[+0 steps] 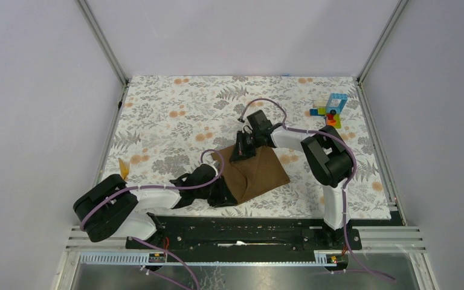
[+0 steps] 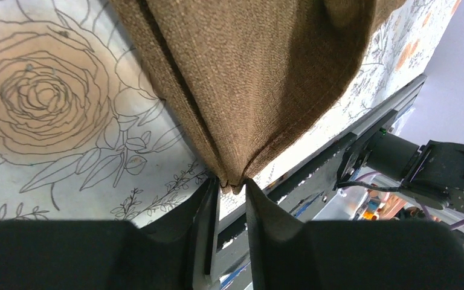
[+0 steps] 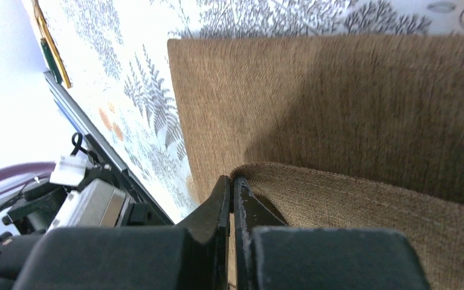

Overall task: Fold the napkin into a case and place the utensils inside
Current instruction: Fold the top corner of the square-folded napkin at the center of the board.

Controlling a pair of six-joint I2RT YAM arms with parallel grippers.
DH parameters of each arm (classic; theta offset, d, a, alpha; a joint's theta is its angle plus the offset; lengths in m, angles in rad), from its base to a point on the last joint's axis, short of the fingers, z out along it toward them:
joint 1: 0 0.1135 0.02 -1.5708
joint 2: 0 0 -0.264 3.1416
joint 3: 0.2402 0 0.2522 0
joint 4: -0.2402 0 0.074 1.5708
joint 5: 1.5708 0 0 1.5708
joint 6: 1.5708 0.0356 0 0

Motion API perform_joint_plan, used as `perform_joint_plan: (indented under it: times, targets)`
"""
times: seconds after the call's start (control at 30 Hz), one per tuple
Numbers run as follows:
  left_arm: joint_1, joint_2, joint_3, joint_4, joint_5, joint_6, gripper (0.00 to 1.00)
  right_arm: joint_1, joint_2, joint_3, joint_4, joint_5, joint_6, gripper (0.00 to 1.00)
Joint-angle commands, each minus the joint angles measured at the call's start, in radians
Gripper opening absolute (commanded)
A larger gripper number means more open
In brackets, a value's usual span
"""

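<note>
The brown napkin [image 1: 260,175] lies partly folded on the floral cloth between the two arms. My left gripper [image 1: 220,194] is at its near left corner. In the left wrist view the napkin [image 2: 260,78] narrows in taut folds to a corner lying loose between the slightly parted fingertips of the gripper [image 2: 232,182]. My right gripper [image 1: 242,151] is at the far edge. In the right wrist view it [image 3: 232,180] is shut on a raised hem of the napkin [image 3: 350,199], lifted over the flat layer below. The yellow-orange utensils [image 1: 122,167] lie at the table's left edge, apart from both grippers.
A small stack of colourful toy blocks [image 1: 332,110] stands at the far right corner. The floral table covering [image 1: 175,115] spans the table between grey walls. The black base rail [image 1: 241,232] runs along the near edge.
</note>
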Motion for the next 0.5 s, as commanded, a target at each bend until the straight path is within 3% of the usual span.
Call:
perform_joint_plan:
  times: [0.0, 0.23, 0.47]
  targets:
    - [-0.012, -0.023, -0.028, -0.165, -0.058, 0.030, 0.33, 0.003, 0.032, 0.059, 0.057, -0.028, 0.049, 0.00]
    - [-0.010, -0.213, 0.029, -0.404, -0.117, 0.057, 0.43, 0.006, 0.048, 0.075, 0.083, -0.030, 0.075, 0.00]
    - [0.045, -0.401, 0.116, -0.652, -0.213, 0.086, 0.45, 0.013, 0.088, 0.106, 0.144, -0.048, 0.119, 0.04]
